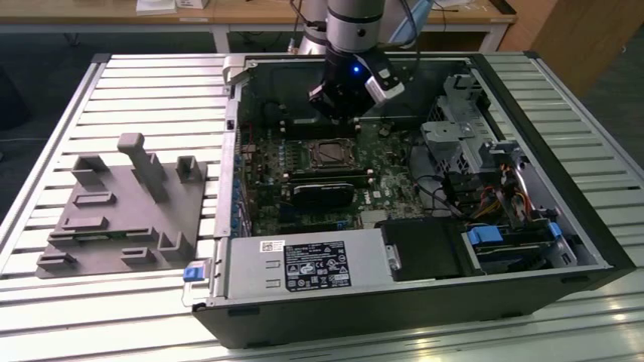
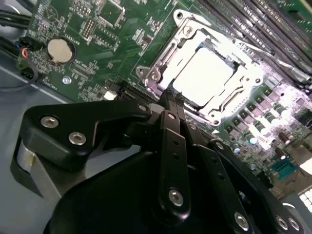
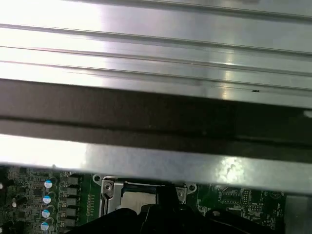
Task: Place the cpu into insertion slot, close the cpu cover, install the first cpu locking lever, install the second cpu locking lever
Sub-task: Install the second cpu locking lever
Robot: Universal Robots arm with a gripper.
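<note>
Second wrist view puts the gripper [image 2: 171,100] with its black fingers pressed together, holding nothing, tips at the six o'clock edge of the socket. The cpu [image 2: 204,75] lies seated in the slot, and the cpu cover [image 2: 229,101] frames it, seemingly down. I judge the main risk is a tip skidding off the thin lever wire onto the green motherboard [image 2: 97,34], scraping small parts, or catching the cover edge and lifting it. Exterior view shows the gripper [image 1: 340,113] just past twelve o'clock of the socket, inside the computer case [image 1: 563,226]. A white label [image 1: 312,268] on the power supply carries print too small to read.
</note>
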